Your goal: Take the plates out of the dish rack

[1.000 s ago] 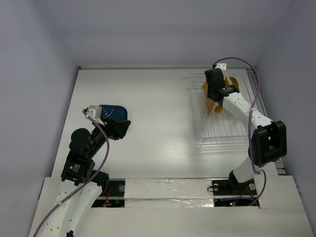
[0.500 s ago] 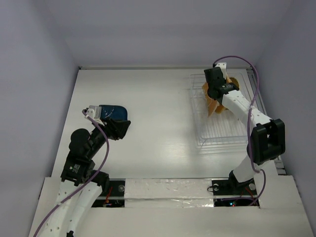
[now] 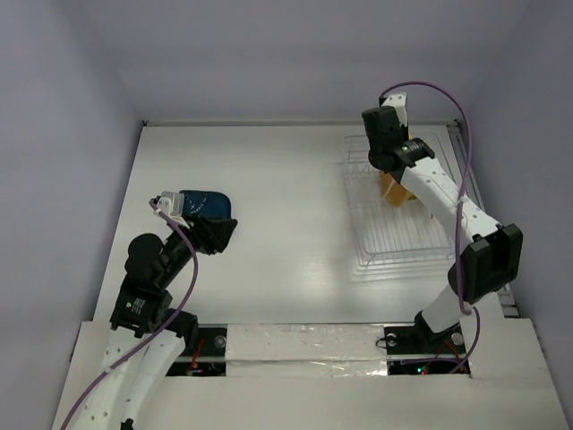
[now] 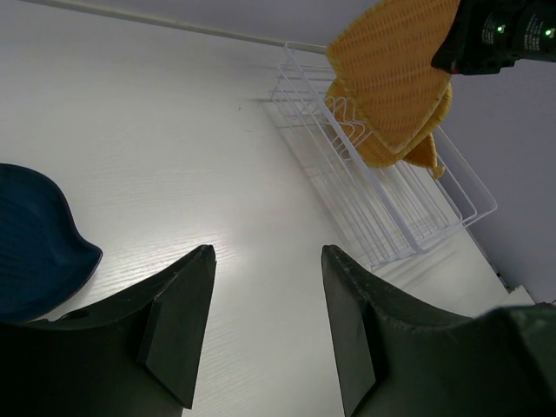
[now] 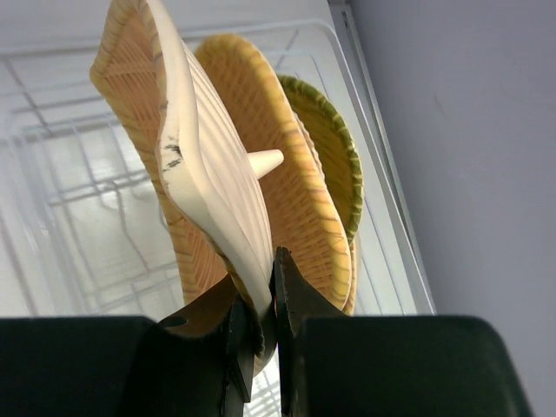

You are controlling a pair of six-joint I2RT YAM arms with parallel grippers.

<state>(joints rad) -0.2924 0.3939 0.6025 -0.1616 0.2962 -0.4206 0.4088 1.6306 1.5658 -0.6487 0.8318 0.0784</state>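
My right gripper (image 5: 265, 300) is shut on the upper rim of a ribbed orange-tan plate (image 5: 200, 165) and holds it on edge above the clear dish rack (image 5: 69, 174). Two more plates (image 5: 291, 191) stand just behind it, the rear one with a greenish rim (image 5: 334, 156). In the top view the right gripper (image 3: 385, 152) is over the rack's (image 3: 403, 233) far end, with a racked plate (image 3: 398, 188) below it. The left wrist view shows the held plate (image 4: 391, 61) raised above the racked ones (image 4: 408, 143). My left gripper (image 4: 269, 261) is open and empty over the table.
A dark blue rounded object (image 3: 204, 202) lies on the table at the left, just beyond my left gripper (image 3: 215, 235); it also shows in the left wrist view (image 4: 35, 252). The rack stands close to the right wall. Purple cables loop off both arms.
My right gripper has risen and shifted toward the far side, lifting the front plate up out of the rack's slots. The left arm has not moved.
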